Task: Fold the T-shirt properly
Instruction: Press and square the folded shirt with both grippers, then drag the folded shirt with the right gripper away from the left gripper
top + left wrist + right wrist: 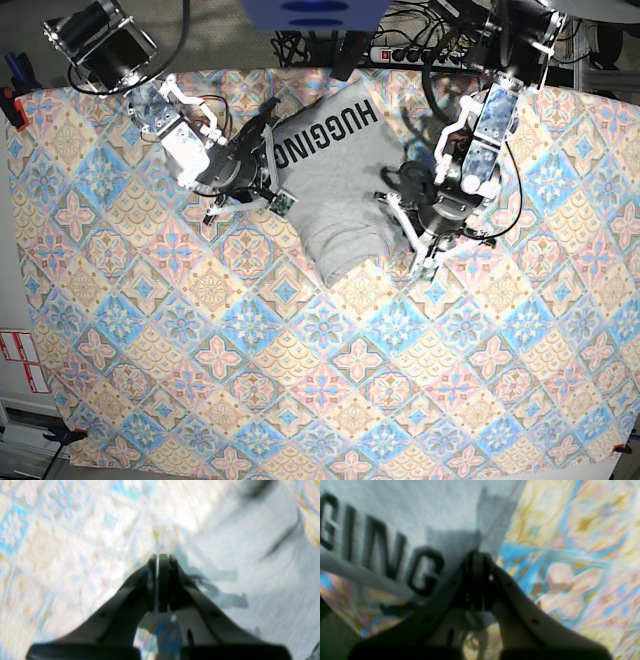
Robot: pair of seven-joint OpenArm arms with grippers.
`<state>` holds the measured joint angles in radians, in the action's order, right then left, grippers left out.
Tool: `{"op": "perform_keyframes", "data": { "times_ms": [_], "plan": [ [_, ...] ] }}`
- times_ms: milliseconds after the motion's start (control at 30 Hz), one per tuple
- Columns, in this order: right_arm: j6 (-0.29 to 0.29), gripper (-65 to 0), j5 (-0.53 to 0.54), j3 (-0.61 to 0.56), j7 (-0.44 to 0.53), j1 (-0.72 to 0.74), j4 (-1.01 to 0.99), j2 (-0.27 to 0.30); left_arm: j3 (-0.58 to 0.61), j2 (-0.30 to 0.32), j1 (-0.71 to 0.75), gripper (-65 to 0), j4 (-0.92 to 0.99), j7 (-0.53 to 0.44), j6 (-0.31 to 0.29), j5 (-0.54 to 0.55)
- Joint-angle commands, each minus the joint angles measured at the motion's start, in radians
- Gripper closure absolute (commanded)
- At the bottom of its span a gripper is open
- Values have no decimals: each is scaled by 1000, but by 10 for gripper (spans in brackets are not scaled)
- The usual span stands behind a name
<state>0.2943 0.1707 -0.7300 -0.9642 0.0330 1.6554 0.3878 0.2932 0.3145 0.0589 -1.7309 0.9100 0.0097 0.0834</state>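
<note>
Over the tablecloth (120,330), both pinched-shut, empty grippers, left gripper (428,262) at three o'clock and right gripper (268,135) at nine o'clock of the T-shirt (335,190), might have bunched it.

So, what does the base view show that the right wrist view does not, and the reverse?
Only base: both arms, the left gripper, the whole T-shirt and the full word HUGGING. Only right wrist: a close look at the right gripper, shut at the shirt's edge, with the shirt's shadowed fold beside it. Both: grey shirt, black lettering, patterned tablecloth.
</note>
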Motion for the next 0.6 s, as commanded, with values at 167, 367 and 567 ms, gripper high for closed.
{"op": "perform_keyframes", "data": {
  "times_ms": [167, 367, 567],
  "plan": [
    [-5, 0, 0, 111, 12, -45, 167, 3, -253, 4, 201, 0, -228, -16, 9, -12],
    [-5, 0, 0, 7, 17, -38, 180, -94, -486, -130, 292, 0, -286, -18, 9, -10],
    [-5, 0, 0, -102, 17, -9, 33, -249, -651, -292, 289, 0, -286, -18, 9, -10]
  ]
}}
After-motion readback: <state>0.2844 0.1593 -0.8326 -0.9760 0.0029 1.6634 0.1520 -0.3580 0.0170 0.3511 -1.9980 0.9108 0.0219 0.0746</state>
